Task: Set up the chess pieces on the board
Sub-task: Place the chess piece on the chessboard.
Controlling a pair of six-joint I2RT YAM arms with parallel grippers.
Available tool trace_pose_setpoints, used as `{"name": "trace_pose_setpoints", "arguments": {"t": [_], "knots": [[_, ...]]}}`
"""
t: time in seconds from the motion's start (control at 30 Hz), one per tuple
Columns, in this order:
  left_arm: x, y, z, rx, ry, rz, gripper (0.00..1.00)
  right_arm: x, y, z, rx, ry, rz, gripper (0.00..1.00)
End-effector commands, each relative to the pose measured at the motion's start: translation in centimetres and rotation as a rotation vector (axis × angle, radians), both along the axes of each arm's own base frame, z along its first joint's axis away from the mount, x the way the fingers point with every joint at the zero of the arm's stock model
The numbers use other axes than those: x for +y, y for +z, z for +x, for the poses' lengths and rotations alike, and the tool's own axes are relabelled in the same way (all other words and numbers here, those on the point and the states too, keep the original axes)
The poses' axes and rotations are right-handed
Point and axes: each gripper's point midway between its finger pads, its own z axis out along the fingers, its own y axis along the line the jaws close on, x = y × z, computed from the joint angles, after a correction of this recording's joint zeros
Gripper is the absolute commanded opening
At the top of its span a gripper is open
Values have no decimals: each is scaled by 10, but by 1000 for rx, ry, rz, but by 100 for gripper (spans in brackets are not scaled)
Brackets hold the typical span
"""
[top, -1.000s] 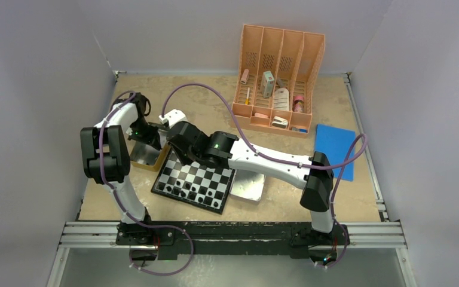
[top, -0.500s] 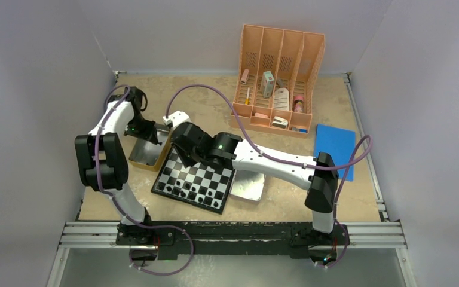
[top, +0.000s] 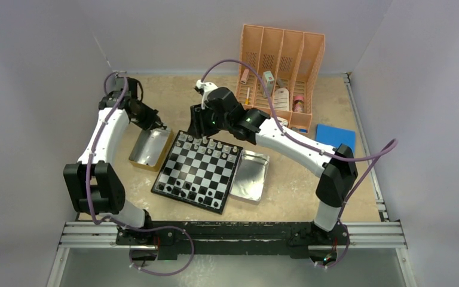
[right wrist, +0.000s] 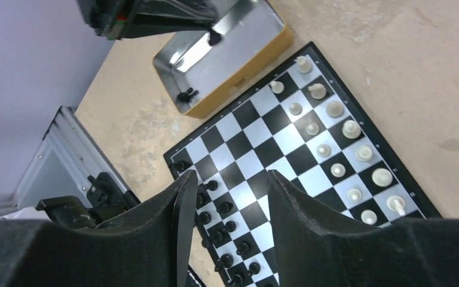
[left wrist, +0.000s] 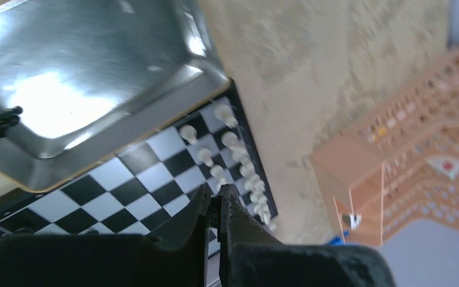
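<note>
Board (top: 198, 173) flat on counter (top: 287, 197), between two metal trays. White pieces (top: 206, 143) lined along far rows, black pieces (top: 185, 191) along near rows. One black piece (right wrist: 185, 94) lying in left tray (top: 149, 149). Left fingers (left wrist: 203, 200) pressed together, gripping a black piece, hanging over left tray. Right fingers (right wrist: 186, 182) parted, empty, above board's far edge.

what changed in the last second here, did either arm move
The right gripper pulled back from the board's far-left corner to beyond its far edge, uncovering the white pieces; its jaws stand open and empty. The left gripper, shut on a black piece, shifted over the tin toward its far rim as its elbow swung out. Board, tin and the other pieces kept their places.
</note>
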Motion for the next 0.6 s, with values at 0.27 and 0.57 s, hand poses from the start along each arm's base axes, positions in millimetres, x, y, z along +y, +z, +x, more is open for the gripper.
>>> {"name": "trace_pose_setpoints", "arguments": {"t": [0.27, 0.57], "knots": [[-116, 75, -13, -457, -548, -310, 0, -2, 10, 17, -102, 163, 94, 56], [-144, 117, -41, -575, -703, -438, 0, -3, 18, 18, -134, 213, 139, 49]]}}
